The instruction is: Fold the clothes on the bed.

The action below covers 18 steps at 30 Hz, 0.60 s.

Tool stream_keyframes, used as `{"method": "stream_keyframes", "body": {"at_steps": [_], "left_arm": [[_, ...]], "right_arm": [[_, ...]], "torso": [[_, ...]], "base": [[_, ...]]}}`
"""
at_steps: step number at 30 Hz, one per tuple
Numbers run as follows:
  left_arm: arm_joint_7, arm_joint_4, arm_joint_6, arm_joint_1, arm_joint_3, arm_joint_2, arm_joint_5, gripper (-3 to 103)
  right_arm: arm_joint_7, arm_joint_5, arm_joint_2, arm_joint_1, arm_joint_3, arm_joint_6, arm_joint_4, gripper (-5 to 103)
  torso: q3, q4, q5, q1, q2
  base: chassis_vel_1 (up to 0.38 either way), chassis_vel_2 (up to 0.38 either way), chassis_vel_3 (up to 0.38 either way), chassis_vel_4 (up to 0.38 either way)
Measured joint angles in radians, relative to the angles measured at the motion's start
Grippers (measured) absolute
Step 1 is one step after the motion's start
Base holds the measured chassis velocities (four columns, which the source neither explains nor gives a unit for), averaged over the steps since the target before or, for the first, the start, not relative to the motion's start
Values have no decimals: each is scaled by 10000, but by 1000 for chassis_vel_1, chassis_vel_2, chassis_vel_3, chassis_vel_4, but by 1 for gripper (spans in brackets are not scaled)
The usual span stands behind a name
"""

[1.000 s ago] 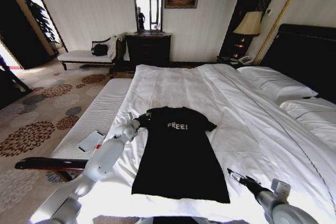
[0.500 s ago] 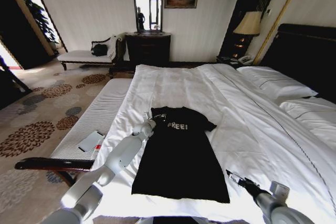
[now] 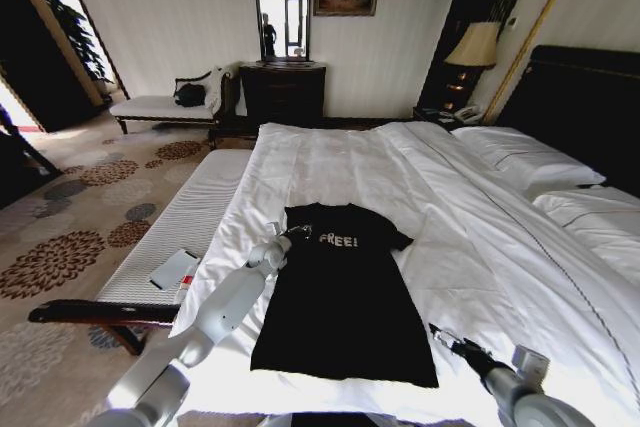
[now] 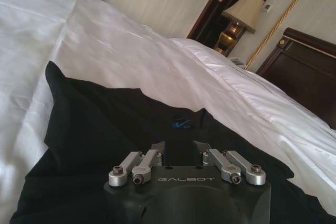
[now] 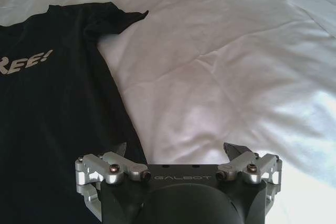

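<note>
Since made of thin soft cloth, probably light and limp: likely to sag, stretch and crease when lifted from a single spot, though in no way fragile. Best taken at the edges, by judgement: at a shoulder seam or sleeve and at a hem corner, pinching one layer together with the one beneath, then carrying low so as not to drag folds across the duvet. Counting one black T-shirt, spread flat and chest-up with white lettering, on one bed. Counting two grippers. Lying directly under and ahead of the left gripper, which sits on the shirt's shoulder just beside the lettering; its jaws are parting, not clamped on cloth there. Lying ahead and to the left of the right gripper, which hovers with jaws spread wide and empty over white bedding, just beside the shirt's side edge near the hem corner. Showing one short sleeve well ahead of that right gripper.
</note>
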Motion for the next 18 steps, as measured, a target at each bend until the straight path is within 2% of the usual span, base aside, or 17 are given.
{"method": "stream_keyframes", "body": {"at_steps": [2,3,4,5,7,8,10,11,13,14,15,17,18], "left_arm": [[0,17,0,-38,-18,-74,66,43],[0,17,0,-38,-18,-74,66,43],[0,-24,3,-46,-47,-68,101,48],[0,-105,16,-46,-76,-35,109,48],[1,-492,44,-32,-118,264,127,59],[1,-492,44,-32,-118,264,127,59],[-1,-1329,57,105,-118,941,152,70],[1,-1790,66,217,-143,1280,129,70],[5,-2551,99,548,-294,1894,99,81],[5,-2551,99,548,-294,1894,99,81],[3,-2821,109,742,-438,2153,95,86],[2,-3273,109,1214,-836,2617,88,97],[2,-3273,109,1214,-836,2617,88,97]], "right_arm": [[0,-7,6,4,-4,3,12,100],[0,-7,6,4,-4,3,12,100],[0,1,-18,19,1,11,12,100],[0,25,-55,43,21,16,11,100],[-9,141,-213,139,107,28,-16,100],[-9,141,-213,139,107,28,-16,100],[-161,380,-574,384,293,6,-36,100],[-205,582,-794,572,385,4,-35,100],[-288,1134,-1343,1071,503,55,-102,100],[-288,1134,-1343,1071,503,55,-102,100],[-296,1469,-1632,1392,510,91,-234,100],[-217,2571,-2250,2329,378,89,-706,100],[-217,2571,-2250,2329,378,89,-706,100]], "torso": [[0,0,0,0,0],[0,0,0,0,0],[0,-1,0,0,0],[0,0,0,0,0],[0,-3,0,0,0],[0,-3,0,0,0],[0,0,-1,0,0],[0,2,0,0,0],[0,6,-1,-1,0],[0,6,-1,-1,0],[0,6,-3,-1,0],[0,4,-1,-1,0],[0,4,-1,-1,0]], "base": [[0,0,0,0],[0,0,0,0],[0,0,0,0],[0,0,0,0],[0,0,0,0],[0,0,0,0],[0,0,0,0],[0,0,0,0],[0,0,0,0],[0,0,0,0],[0,0,0,0],[0,0,0,0],[0,0,0,0]]}}
